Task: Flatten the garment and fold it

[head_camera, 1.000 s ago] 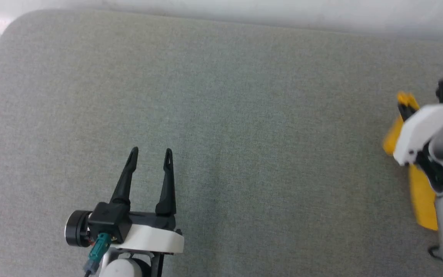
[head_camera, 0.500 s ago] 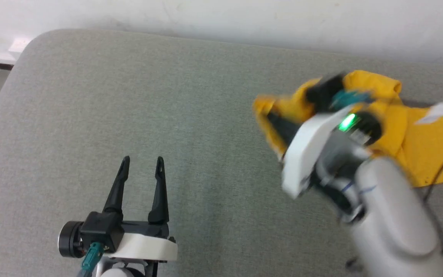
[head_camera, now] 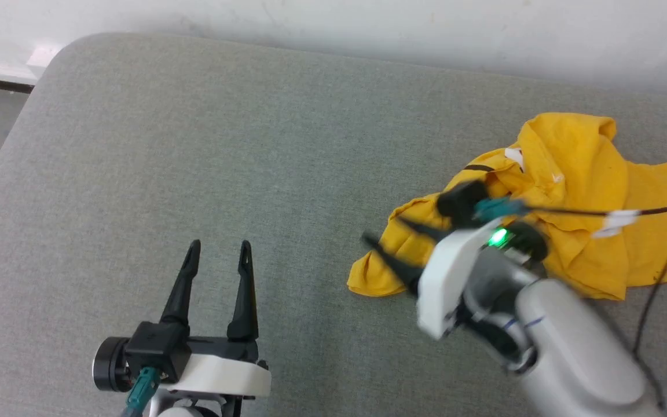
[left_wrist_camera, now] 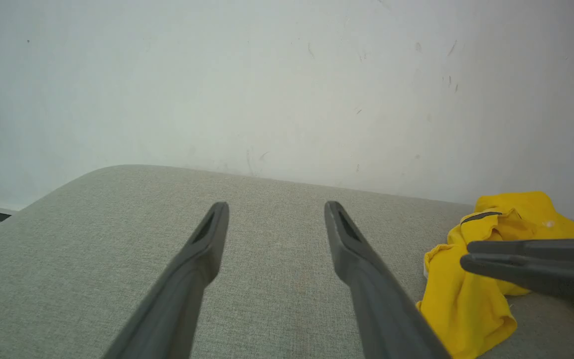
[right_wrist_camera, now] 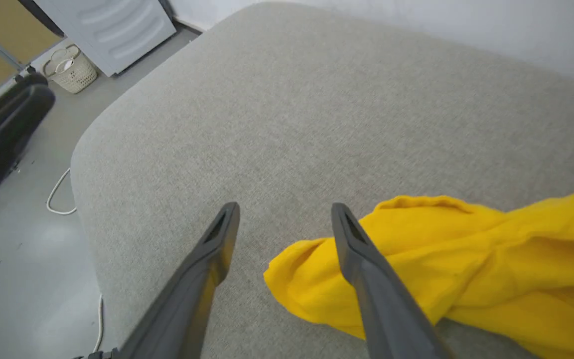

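The grey pad takes up most of the head view, its far edge against a white wall. The shirt lies on the pad's right part, near that far edge; it is a crumpled yellow heap, folds piled on one another, with one lobe reaching toward the pad's middle.

The right gripper hangs over that lobe, jaws spread and nothing between them; in its wrist view one finger crosses in front of the cloth without pinching it. The left gripper sits well apart from the shirt, over bare pad at the lower left; its jaws are spread too, and empty.

A thin cable from the right arm runs across above the shirt's right side; it could snag on a raised fold.

The shirt looks light, limp and soft; it should drape from any hold and keep no shape of its own; not fragile, not slippery. The pad's weave will likely catch it, so lifting and laying should serve better than dragging.

Best holds, I judge, are single-layer edges: the hem corners or the two shoulders, one per gripper, so the cloth can be stretched flat between them. The near lobe is handiest, though I cannot tell whether it is sleeve or hem; a pinch there may take two layers.

A black stripe and a white patch show near the heap's top, hinting that the print faces partly up.
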You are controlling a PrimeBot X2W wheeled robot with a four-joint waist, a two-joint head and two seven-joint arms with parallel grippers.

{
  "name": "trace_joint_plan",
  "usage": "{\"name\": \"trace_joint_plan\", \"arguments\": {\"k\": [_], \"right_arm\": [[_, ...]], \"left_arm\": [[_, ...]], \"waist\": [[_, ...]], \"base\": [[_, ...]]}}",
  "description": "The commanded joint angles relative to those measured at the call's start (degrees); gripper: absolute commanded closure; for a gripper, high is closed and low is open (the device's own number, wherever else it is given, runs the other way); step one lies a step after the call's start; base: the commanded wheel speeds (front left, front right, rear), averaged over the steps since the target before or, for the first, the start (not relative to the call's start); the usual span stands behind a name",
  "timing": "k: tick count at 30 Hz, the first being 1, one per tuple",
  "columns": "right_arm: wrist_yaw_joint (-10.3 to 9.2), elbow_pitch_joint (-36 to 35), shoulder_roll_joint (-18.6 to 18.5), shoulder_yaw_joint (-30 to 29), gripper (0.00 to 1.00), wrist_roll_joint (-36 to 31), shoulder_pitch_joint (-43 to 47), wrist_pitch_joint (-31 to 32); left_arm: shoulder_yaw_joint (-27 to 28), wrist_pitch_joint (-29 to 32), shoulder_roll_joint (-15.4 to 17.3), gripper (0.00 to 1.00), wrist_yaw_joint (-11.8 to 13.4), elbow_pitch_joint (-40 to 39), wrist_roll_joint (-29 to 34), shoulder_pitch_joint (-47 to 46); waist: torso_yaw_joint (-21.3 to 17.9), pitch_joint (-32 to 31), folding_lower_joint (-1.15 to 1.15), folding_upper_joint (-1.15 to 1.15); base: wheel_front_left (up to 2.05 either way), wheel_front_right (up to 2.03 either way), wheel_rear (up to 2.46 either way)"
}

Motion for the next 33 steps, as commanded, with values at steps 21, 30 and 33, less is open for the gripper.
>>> {"name": "trace_joint_plan", "arguments": {"k": [21,30,33], "right_arm": [[-0.05,6.89,-6.2,-23.09,0.0,-14.72,0.66,1.46],[-0.05,10.88,-4.08,-25.05,1.0,-16.22,-1.54,-0.91],[-0.05,9.35,-4.28,-24.94,1.0,-15.77,-2.1,-1.73]], "left_arm": [[-1.14,-0.27,-0.13,0.0,-0.15,0.23,0.15,-1.08],[-0.9,-0.27,-0.13,0.0,-0.29,0.37,0.35,-1.42],[-0.41,-0.27,-0.13,0.0,-0.12,0.4,0.4,-0.96]], "waist": [[-0.32,1.32,0.0,0.0],[0.23,1.71,0.0,0.0],[-0.4,1.26,0.0,0.0]], "base": [[0.0,0.0,0.0],[0.0,0.0,0.0],[0.0,0.0,0.0]]}}
